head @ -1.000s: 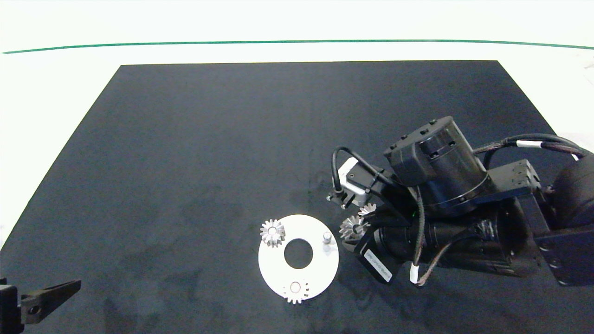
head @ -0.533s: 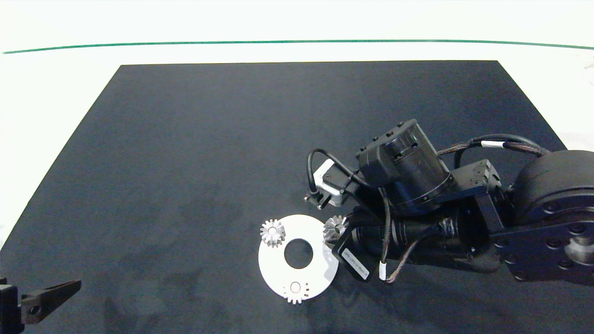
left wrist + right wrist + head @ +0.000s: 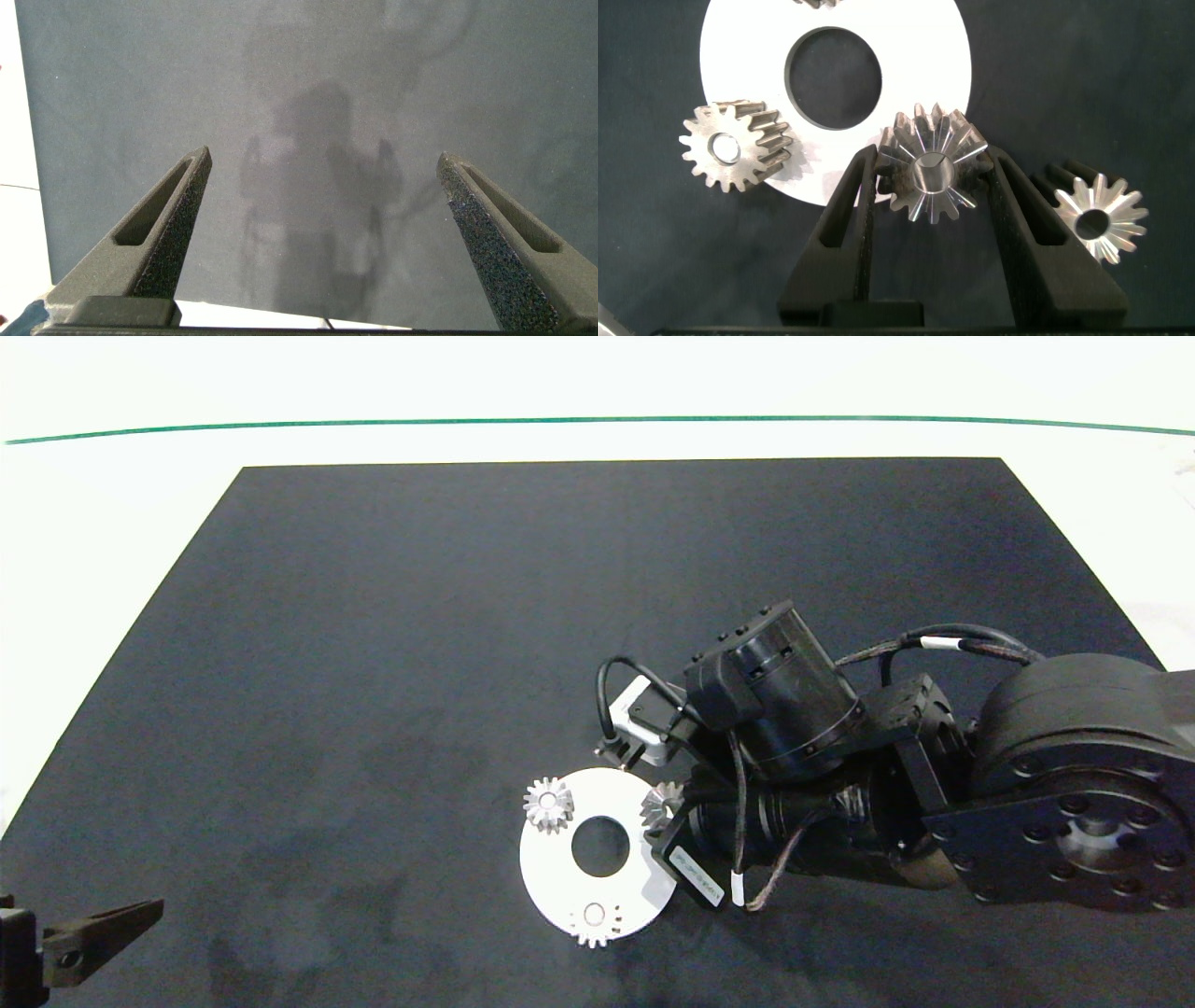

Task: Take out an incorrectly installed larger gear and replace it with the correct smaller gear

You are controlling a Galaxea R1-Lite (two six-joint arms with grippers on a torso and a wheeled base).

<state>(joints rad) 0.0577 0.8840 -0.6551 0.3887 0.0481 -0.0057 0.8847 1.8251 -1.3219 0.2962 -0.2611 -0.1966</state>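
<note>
Right arm has swung left, carrying its load across to the white disc [image 3: 560, 882].

- Right gripper [image 3: 931, 163]: jaws closed part-way, both fingers pinching the smaller gear [image 3: 931, 177] by its teeth, bore kept free. It sits over the disc's right edge, presumably for dropping onto a post there, now hidden.
- Gears counted: four. One held, two seated gears [image 3: 548, 803] on the disc, and a fourth gear [image 3: 1097, 219] on the mat [image 3: 420, 616] just outside one finger, probably the larger gear set aside.
- Left gripper [image 3: 324, 159]: parked at the mat's near-left corner, spread wide, empty.
</note>
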